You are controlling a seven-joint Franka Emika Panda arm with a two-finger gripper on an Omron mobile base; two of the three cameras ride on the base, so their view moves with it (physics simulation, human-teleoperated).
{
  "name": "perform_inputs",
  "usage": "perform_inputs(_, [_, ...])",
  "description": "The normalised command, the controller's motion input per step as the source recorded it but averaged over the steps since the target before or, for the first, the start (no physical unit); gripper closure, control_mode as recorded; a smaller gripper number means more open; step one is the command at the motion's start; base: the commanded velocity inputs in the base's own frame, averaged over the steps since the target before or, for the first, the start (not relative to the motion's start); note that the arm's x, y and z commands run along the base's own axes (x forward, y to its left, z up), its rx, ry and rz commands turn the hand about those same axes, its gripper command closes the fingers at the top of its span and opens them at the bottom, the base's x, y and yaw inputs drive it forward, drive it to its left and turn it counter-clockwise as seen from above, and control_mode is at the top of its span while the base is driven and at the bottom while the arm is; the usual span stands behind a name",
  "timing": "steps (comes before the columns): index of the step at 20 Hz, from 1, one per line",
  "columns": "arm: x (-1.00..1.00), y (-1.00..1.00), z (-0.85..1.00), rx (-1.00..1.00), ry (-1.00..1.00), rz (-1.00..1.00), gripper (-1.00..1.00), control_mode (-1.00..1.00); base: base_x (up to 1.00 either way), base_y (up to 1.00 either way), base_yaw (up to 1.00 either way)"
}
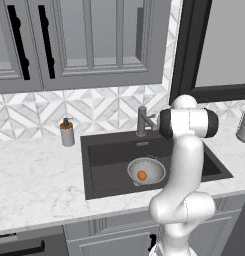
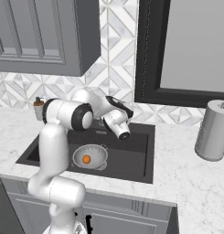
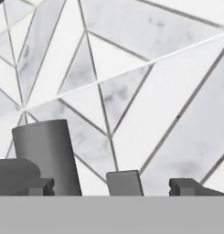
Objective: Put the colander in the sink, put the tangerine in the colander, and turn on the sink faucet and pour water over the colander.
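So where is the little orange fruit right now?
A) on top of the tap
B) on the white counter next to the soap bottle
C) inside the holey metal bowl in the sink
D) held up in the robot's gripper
C: the tangerine lies in the bottom of the colander, which stands in the sink; the right base view shows the same.

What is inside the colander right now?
The tangerine sits alone in the colander, which rests on the sink floor. The fruit covers the colander's bottom beneath it, and no water is visible.
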Motion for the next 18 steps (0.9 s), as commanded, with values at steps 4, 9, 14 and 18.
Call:
perform_inputs(4, [0.35,0.00,-0.41,0.00,0.00,0.00,-1.00,-1.00,0.00,0.00,0.00])
perform_inputs(9, [0.27,-0.01,-0.40,0.00,0.00,0.00,-1.00,-1.00,0.00,0.00,0.00])
perform_inputs(14, [0.14,0.00,-0.09,0.00,-0.02,0.00,-1.00,-1.00,0.00,0.00,0.00])
perform_inputs(18, [0.05,0.00,0.02,0.00,-0.10,0.00,-1.00,-1.00,0.00,0.00,0.00])
